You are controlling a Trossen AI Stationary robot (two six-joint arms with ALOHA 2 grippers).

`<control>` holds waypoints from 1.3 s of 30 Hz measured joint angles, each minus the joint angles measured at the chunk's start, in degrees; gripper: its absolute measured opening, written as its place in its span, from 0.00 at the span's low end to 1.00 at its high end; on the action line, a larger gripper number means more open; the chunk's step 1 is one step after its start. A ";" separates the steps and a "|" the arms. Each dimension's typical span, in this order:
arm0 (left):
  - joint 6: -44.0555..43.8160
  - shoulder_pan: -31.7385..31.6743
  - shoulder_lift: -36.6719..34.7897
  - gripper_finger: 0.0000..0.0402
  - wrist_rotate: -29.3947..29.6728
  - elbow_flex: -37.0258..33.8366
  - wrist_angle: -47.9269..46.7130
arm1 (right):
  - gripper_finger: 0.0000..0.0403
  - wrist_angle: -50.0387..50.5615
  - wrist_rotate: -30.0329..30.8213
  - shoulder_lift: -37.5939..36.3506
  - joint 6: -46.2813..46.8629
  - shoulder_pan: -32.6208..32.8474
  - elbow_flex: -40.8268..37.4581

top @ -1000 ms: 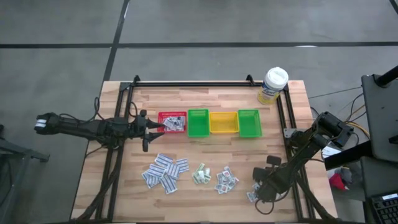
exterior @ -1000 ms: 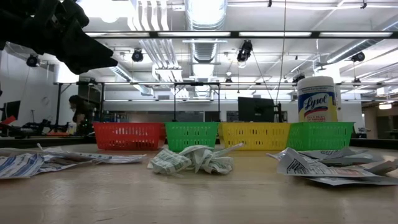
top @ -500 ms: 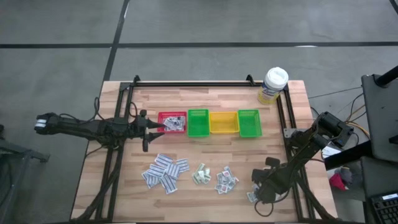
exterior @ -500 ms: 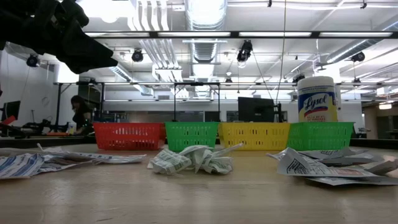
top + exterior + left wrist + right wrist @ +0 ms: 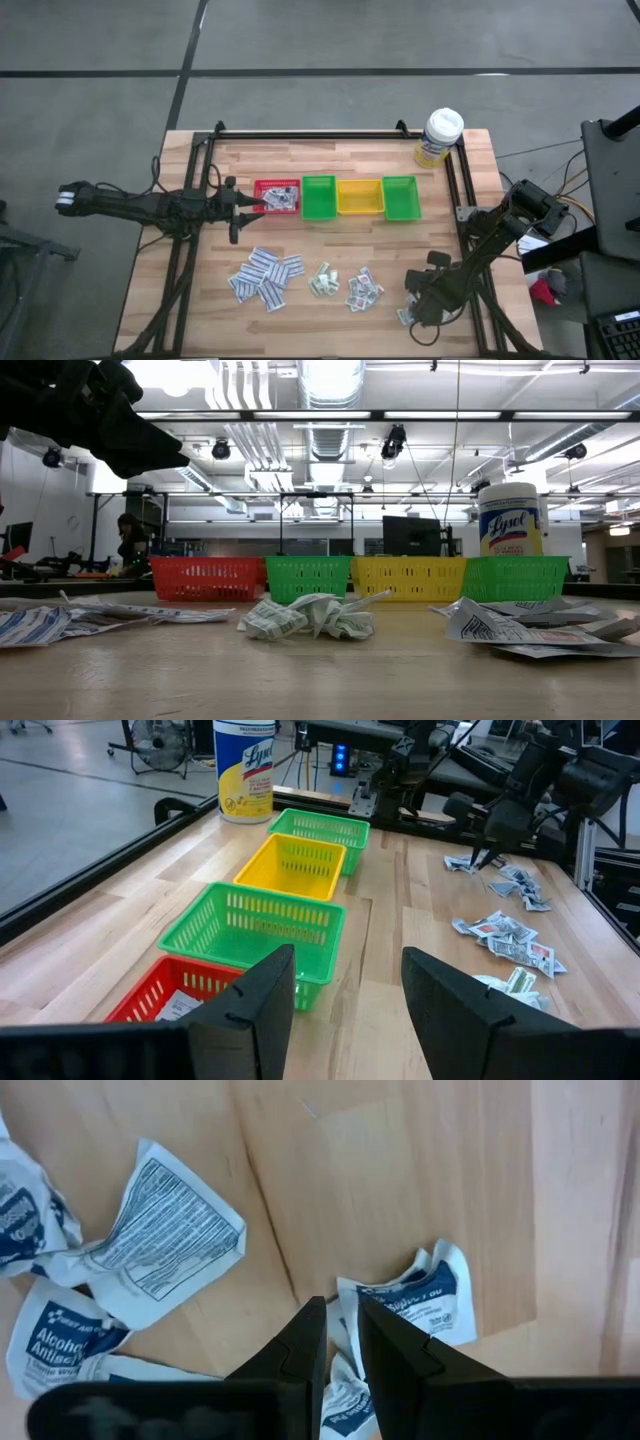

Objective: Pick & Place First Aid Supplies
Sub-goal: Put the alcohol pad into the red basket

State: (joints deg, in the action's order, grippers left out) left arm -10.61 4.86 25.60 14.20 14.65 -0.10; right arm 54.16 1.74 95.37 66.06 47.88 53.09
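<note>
The first aid supplies lie as small white packets in heaps along the table's near side, and some lie in the red bin. My right gripper points down at the near right, slightly open just over a blue-printed packet of a small heap there. My left gripper hovers level and open just left of the red bin, with nothing between its fingers. My right gripper's two fingertips are a little apart at the crumpled edge of the blue-printed packet. The fingers come from above, pointing down. The packet lies on the wooden table.
Red, green, yellow and green bins stand in a row across the table's middle. A white-capped bottle with a yellow label stands at the far right. Black rails frame the table.
</note>
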 joint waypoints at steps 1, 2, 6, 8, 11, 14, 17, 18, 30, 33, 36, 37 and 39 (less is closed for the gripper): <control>0.00 0.00 -0.02 0.45 0.00 0.00 0.00 | 0.15 0.12 0.01 0.00 0.00 0.00 -0.04; -0.02 0.02 0.00 0.45 0.00 -0.02 0.00 | 0.15 0.26 0.04 0.00 -0.02 -0.02 -0.06; 0.13 0.00 -0.01 0.45 0.00 -0.01 0.00 | 0.15 0.30 -0.03 0.00 -0.02 0.00 -0.42; 0.24 0.00 0.00 0.44 0.00 -0.02 0.01 | 0.15 0.28 -0.11 0.00 -0.02 0.00 -0.52; 0.31 0.00 -0.02 0.45 0.00 -0.02 0.02 | 0.15 0.29 -0.08 0.00 -0.02 0.00 -0.64; 0.33 0.01 -0.02 0.44 0.00 -0.01 0.02 | 0.15 0.30 -0.09 0.02 0.00 0.00 -0.88; 0.34 0.00 -0.01 0.45 0.00 -0.01 0.01 | 0.15 0.39 -0.19 0.94 -0.05 0.00 -0.89; 0.35 0.02 -0.02 0.45 0.00 -0.02 0.01 | 0.15 0.41 -0.26 1.49 -0.09 0.00 -0.89; 0.35 0.02 -0.02 0.44 0.00 0.00 0.04 | 0.15 6.47 -0.16 4.92 -2.03 0.26 2.73; 0.35 0.01 -0.02 0.45 0.00 0.00 0.04 | 0.14 6.64 -0.17 4.90 -1.77 0.28 2.75; 0.35 0.01 -0.02 0.44 0.00 0.00 0.04 | 0.14 6.49 0.00 4.92 -1.77 0.24 2.72; 0.36 0.01 -0.02 0.45 0.00 0.00 0.04 | 0.13 6.59 0.18 4.92 -1.73 0.26 2.72; 0.35 0.00 -0.02 0.45 0.00 0.00 0.04 | 0.13 6.55 0.83 4.92 -1.73 0.26 2.72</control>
State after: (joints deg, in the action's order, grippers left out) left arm -10.26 4.86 25.58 14.20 14.66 -0.05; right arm 60.70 2.57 100.29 64.34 48.14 55.81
